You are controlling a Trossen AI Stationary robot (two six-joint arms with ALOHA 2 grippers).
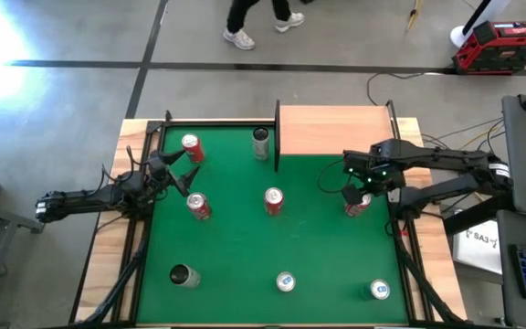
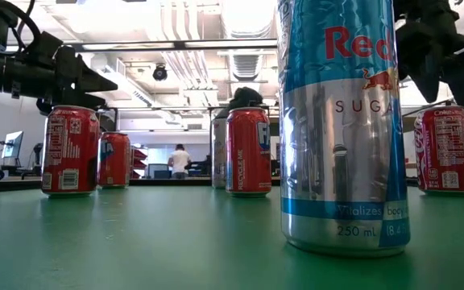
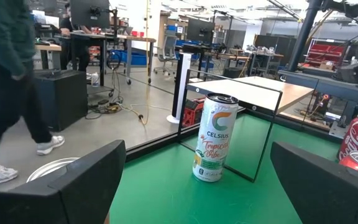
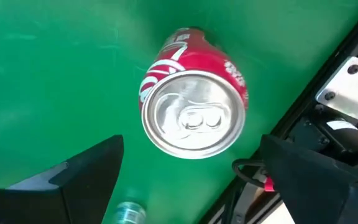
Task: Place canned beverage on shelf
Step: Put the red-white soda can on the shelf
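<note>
shelf (image 1: 336,131): bare, no can on it
red can (image 1: 358,205): upright on desk, at 5 o'clock of shelf
right pincer (image 1: 365,189): released, above red can
left pincer (image 1: 183,171): released, idle
left: grasp, lift, place

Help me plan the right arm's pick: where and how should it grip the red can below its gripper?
Grip the red can round its side wall, coming straight down from above. It stands upright on the mat, lid up, and the open right gripper hovers above it, so the fingers can drop either side.

Green mat (image 1: 245,247), red toolbox (image 1: 503,46), person's white sneakers (image 1: 239,38)
</note>
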